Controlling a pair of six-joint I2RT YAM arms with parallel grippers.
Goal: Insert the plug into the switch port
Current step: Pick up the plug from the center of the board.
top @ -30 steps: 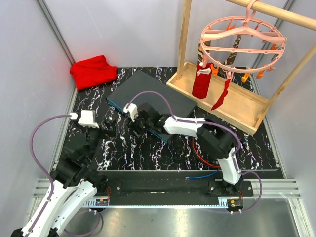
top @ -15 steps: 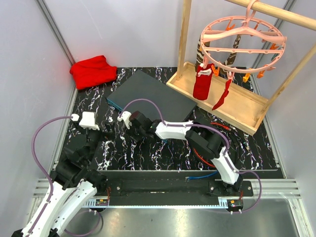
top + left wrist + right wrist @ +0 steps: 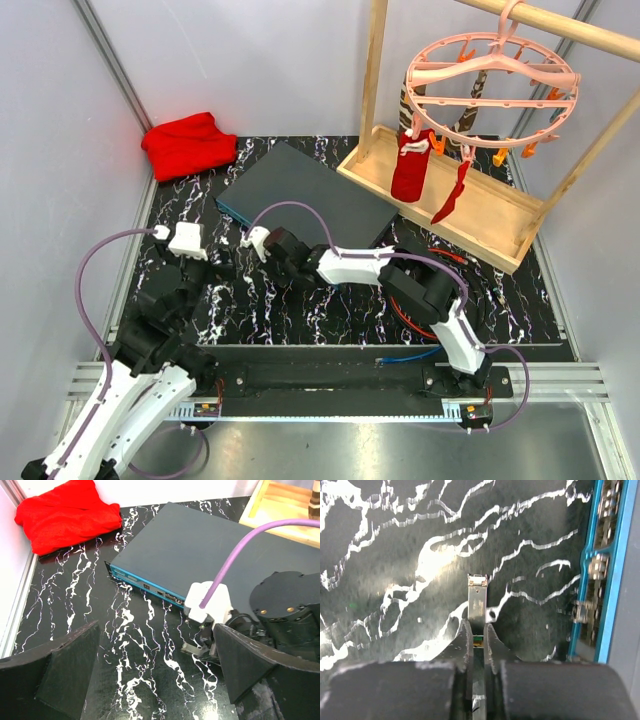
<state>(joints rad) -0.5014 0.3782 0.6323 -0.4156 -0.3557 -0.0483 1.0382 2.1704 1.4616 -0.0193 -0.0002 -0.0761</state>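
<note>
The plug (image 3: 477, 599), a small silver metal module, lies on the black marbled mat just left of the switch's teal front edge (image 3: 607, 580). My right gripper (image 3: 477, 627) is shut on the plug's near end, and its tip sticks out ahead of the fingers. The left wrist view shows the same plug (image 3: 191, 649) low under the right gripper (image 3: 207, 642). The switch (image 3: 300, 185) is a flat dark grey box at the back middle of the mat. My left gripper (image 3: 157, 630) stands wide open over bare mat, to the left of the plug, holding nothing.
A red cloth (image 3: 188, 145) lies at the back left corner. A wooden tray with a rack (image 3: 450, 205) stands behind the switch on the right, and a pink clip hanger (image 3: 490, 80) hangs above it. Red and blue cables (image 3: 410, 325) lie by the right arm's base.
The right gripper has shifted down to the mat in front of the switch, and its jaws have closed on the plug. The left arm has edged slightly right.
</note>
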